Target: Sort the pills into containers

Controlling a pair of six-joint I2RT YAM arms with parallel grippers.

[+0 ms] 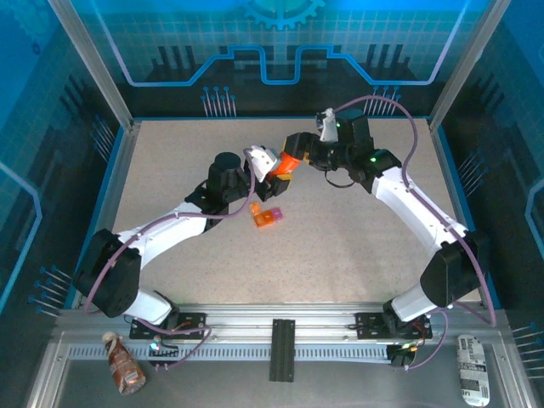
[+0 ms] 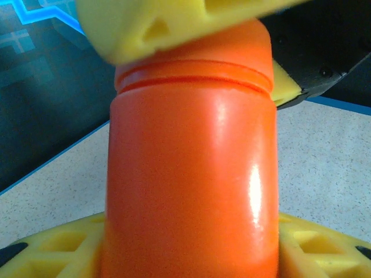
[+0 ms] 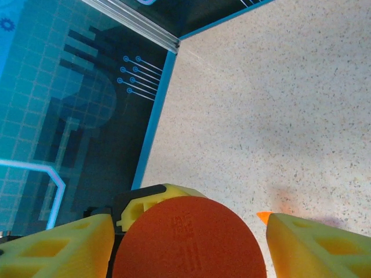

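Note:
An orange bottle (image 1: pixel 287 164) is held above the middle of the table, with my left gripper (image 1: pixel 276 175) shut on its body. In the left wrist view the bottle (image 2: pixel 191 191) stands between my yellow fingers (image 2: pixel 58 249). My right gripper (image 1: pixel 299 151) reaches in from the right at the bottle's top. Its jaws straddle the round orange cap (image 3: pixel 188 249), with a narrow dark gap at the left finger (image 3: pixel 64 249). The containers (image 1: pixel 266 216), a small orange and pink box, lie on the table below the bottle. The pills are out of view.
The speckled table (image 1: pixel 357 238) is bounded by blue walls (image 1: pixel 115 170) at the left, back and right. A brown bottle (image 1: pixel 125 364) and a white packet (image 1: pixel 474 367) lie on the front rail near the arm bases.

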